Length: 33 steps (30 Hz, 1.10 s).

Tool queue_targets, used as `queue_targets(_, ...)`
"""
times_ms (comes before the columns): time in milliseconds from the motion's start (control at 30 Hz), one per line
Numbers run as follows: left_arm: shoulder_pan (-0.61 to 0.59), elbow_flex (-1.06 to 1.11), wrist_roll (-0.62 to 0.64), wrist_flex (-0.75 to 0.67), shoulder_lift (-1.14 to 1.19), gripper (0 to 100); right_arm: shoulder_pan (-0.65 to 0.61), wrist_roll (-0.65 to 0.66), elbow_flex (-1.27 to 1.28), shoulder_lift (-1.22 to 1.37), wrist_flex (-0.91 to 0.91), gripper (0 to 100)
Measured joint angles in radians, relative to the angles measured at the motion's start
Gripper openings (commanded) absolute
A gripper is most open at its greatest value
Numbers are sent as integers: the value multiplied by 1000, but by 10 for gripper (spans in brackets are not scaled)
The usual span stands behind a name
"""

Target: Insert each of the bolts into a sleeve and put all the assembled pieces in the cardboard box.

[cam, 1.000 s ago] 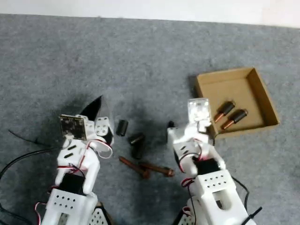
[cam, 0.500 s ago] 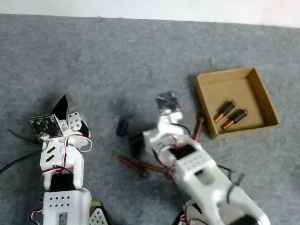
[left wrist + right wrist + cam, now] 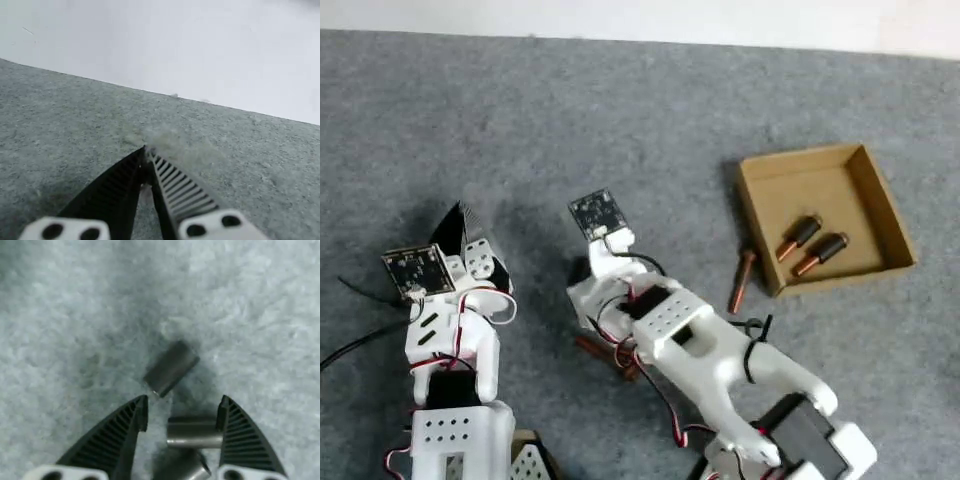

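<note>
Grey, carpet-like tabletop (image 3: 650,110) lies under everything, and the left wrist view adds a white wall (image 3: 200,45) behind its far edge.

From the high view we see the cardboard box (image 3: 760,175) at the right of the frame. Two assembled pieces (image 3: 798,237) lie side by side inside it. A loose bolt (image 3: 742,281) rests on the tabletop just beside the box's left wall. The right arm (image 3: 700,340) stretches from the lower right toward the centre, and its wrist covers the parts below it. Another bolt (image 3: 590,347) shows partly from under the arm.

What the high view hides, the right wrist view gives us. The right claw (image 3: 183,402) is released and partly open, low over the tabletop. A dark sleeve (image 3: 194,434) lies crosswise between its fingers, close against one of them, though we cannot tell whether it touches. A second sleeve (image 3: 171,368) lies tilted just beyond the fingertips. A third sleeve (image 3: 182,467) shows in part nearer the wrist.

The left arm (image 3: 450,370) sits at the lower left of the high view, well apart from the parts. Its left claw (image 3: 461,213) points toward the top of the frame. The left wrist view shows us that claw clenched, fingers pressed together tip to tip above bare tabletop.
</note>
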Motion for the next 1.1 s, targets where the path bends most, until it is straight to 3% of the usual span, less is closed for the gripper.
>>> queue_targets(333,0,0,0,0,0,5,37,0,-46,106,5,202)
queue_targets(567,0,0,0,0,0,5,74,0,-94,106,158,202)
queue_targets(800,0,0,0,0,0,5,75,5,-107,115,180,202)
queue_targets(1100,0,0,0,0,0,5,64,210,-107,115,187,202)
